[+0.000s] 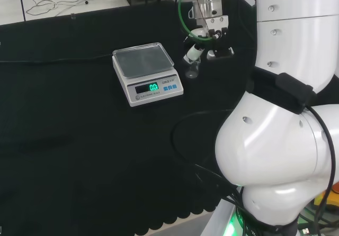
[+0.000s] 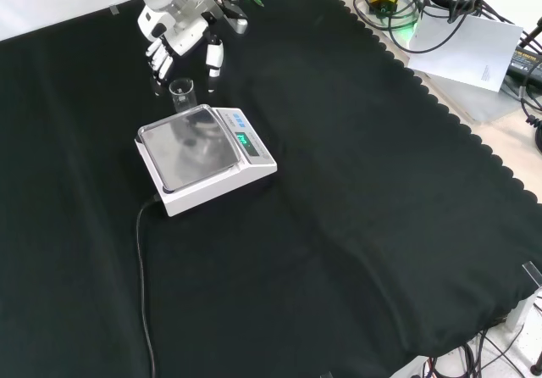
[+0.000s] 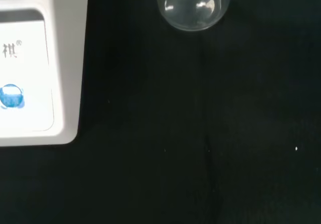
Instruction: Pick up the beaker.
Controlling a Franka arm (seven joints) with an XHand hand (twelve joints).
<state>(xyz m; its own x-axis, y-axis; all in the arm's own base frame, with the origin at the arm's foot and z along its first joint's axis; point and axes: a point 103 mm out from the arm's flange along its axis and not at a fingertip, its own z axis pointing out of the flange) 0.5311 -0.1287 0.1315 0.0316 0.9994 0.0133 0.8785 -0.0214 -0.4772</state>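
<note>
Robot hand [image 2: 179,37] poised over a small clear glass beaker [image 2: 181,95] beside a white digital scale [image 2: 203,159] with a steel weighing pan.

In the front view the black and white robot hand hangs above the beaker with its fingers [image 2: 157,54] spread to the left and its thumb [image 2: 214,58] to the right, pointing down on either side of the glass, relaxed and holding nothing; whether any fingertip touches the rim cannot be told. The beaker stands upright on the black cloth of the table [image 2: 356,191], just beyond the far edge of the scale in that view and to the right of the scale in the head view [image 1: 192,70]. The wrist view shows the beaker's round base [image 3: 193,5] on the cloth, apart from the scale's white corner [image 3: 35,78].
</note>
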